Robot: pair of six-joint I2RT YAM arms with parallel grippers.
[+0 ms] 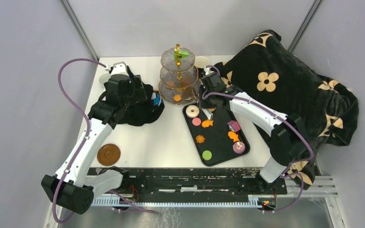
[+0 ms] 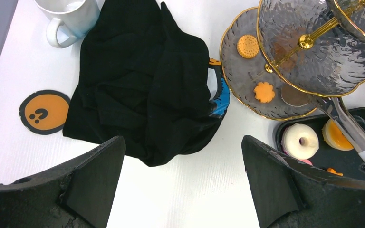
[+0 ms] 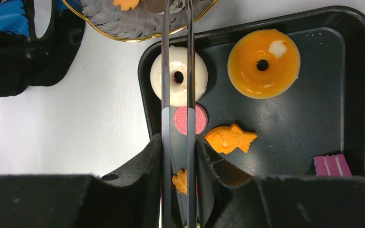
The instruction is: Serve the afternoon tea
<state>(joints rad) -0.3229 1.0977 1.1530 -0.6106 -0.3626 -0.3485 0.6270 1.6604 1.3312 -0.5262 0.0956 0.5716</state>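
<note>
Padded black fingers of the right gripper [image 3: 178, 156] are pinched on a pair of metal tongs [image 3: 165, 57], whose two blades run forward side by side over the white ring donut [image 3: 177, 92] and reach the lowest plate of the tiered glass stand [image 1: 178, 71]; the frame edge hides the tips. Beneath the blades on the black tray [image 3: 313, 109] lie a pink disc [image 3: 180, 119], a fish-shaped orange cookie [image 3: 229, 138], an orange ring donut [image 3: 247, 71] and, at the right rim, the purple cube [image 3: 331, 165]. A green disc [image 1: 207, 155] lies at the tray's near end. Left gripper [image 2: 181, 142]: fingers spread wide, holding nothing, above a crumpled black cloth [image 2: 138, 85] beside a white mug [image 2: 69, 16].
</note>
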